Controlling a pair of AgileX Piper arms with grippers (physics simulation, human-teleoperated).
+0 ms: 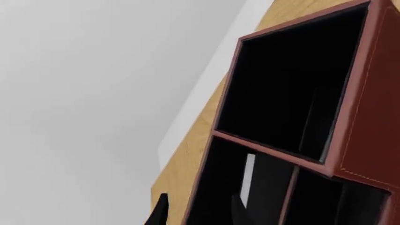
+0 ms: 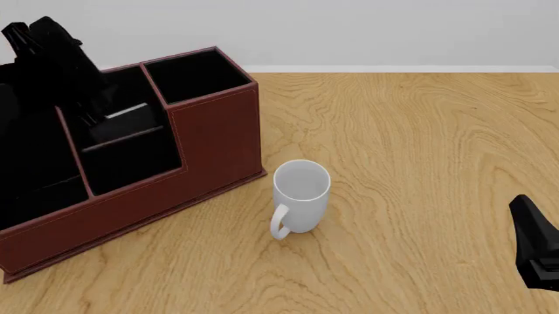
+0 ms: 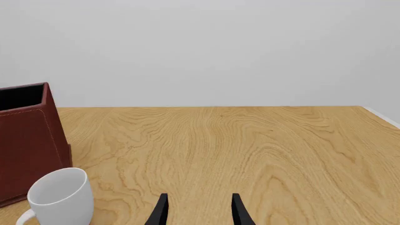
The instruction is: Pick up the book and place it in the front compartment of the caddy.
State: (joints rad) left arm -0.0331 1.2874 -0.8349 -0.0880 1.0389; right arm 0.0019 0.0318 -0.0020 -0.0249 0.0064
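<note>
Both jaws spread empty; the book (image 2: 131, 118) sits half-hidden inside the dark caddy (image 2: 214, 140).

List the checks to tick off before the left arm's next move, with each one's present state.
1. Book inside the caddy: ok. It sits in a compartment behind the lower step of the front wall.
2. Left claw open and holding nothing: ok. In the wrist view its fingers are apart with nothing between them.
3. Book lying settled: cannot tell. The arm hides much of it.
4. Left claw clear of the caddy's walls for lifting out: cannot tell.
5. Mug upright and apart from the caddy: ok.
6. Right claw open, empty and away from everything: ok.
</note>
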